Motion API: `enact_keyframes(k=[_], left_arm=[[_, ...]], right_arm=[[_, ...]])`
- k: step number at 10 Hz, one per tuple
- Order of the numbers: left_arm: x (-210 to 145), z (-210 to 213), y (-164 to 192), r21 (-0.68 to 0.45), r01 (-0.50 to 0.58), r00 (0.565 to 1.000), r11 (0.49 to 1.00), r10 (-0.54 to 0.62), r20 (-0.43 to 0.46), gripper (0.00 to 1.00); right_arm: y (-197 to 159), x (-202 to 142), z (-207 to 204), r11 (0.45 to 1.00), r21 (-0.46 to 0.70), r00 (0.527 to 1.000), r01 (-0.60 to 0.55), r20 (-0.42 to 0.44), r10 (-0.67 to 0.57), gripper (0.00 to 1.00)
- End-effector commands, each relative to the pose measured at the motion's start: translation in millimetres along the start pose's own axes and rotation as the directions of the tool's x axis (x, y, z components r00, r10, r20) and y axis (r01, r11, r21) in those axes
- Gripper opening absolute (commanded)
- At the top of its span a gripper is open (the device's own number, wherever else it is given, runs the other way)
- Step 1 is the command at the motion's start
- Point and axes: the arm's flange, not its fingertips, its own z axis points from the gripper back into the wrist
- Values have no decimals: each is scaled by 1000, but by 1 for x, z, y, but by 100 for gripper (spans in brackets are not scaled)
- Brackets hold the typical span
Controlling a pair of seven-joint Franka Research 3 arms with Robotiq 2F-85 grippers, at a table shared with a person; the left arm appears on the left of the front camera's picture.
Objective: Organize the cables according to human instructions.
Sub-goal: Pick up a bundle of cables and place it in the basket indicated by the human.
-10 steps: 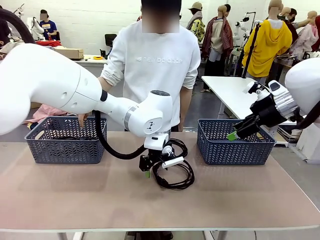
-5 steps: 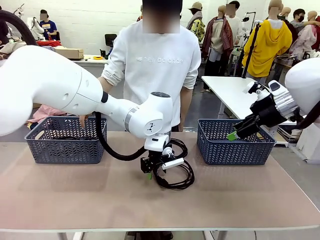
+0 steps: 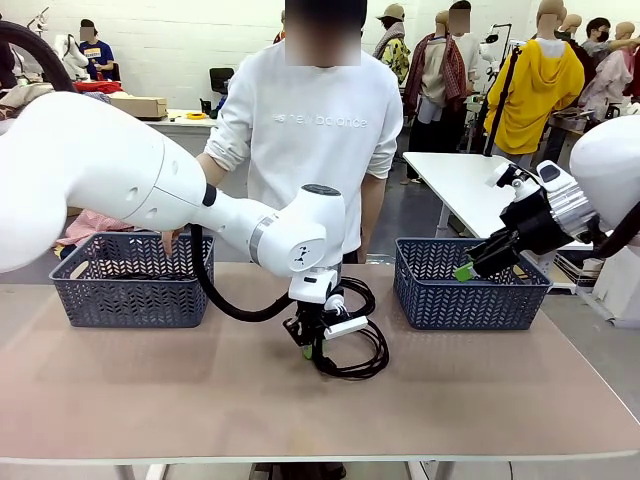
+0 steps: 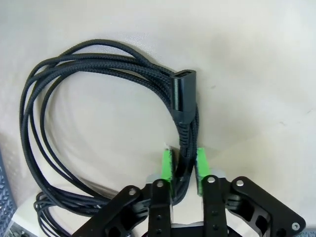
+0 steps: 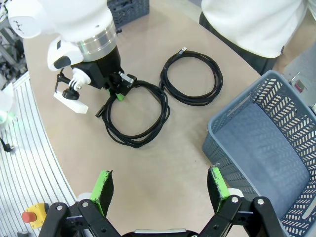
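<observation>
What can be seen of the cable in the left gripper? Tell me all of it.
The cable is a thin black cord with a braided-looking sheath, wound into a loose round coil of several turns lying flat on the beige table. A flat black plug rests against the bundle. The left gripper is shut on its strands right next to that plug, a green pad on each side.

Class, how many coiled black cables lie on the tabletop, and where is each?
2. One cable sits mid-table, clamped by the left gripper; the other cable lies just beyond it, nearer the person. More could lie unseen in the left basket.
</observation>
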Motion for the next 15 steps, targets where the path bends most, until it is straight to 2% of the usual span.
enact_keyframes(k=[1,2,5,7,8,10,12,15], left_arm=[[-2,2,-1,-6,6,1000,1000,-6,-18,9],[-1,4,-1,-8,19,1000,1000,-20,-19,0],[7,17,-7,-1,92,996,996,-92,16,0],[19,45,-18,27,140,990,990,-141,32,0],[21,65,-24,45,126,992,991,-127,6,0],[15,105,-39,55,47,997,997,-43,-67,0],[-13,137,-60,89,-106,991,990,113,-77,0],[-81,185,-117,186,-371,921,910,387,-55,0]], right_arm=[[-3,-1,-1,1000,16,999,-17,28,17,100],[-3,-1,-1,1000,16,999,-17,28,17,100],[-3,-1,-1,1000,16,999,-17,28,17,100],[-3,-1,-1,1000,16,999,-17,28,17,100],[-3,-1,-1,1000,16,999,-17,28,17,100],[-3,-1,-1,1000,16,999,-17,28,17,100],[-3,-1,-1,1000,16,999,-17,28,17,100],[-3,-1,-1,1000,16,999,-17,28,17,100]])
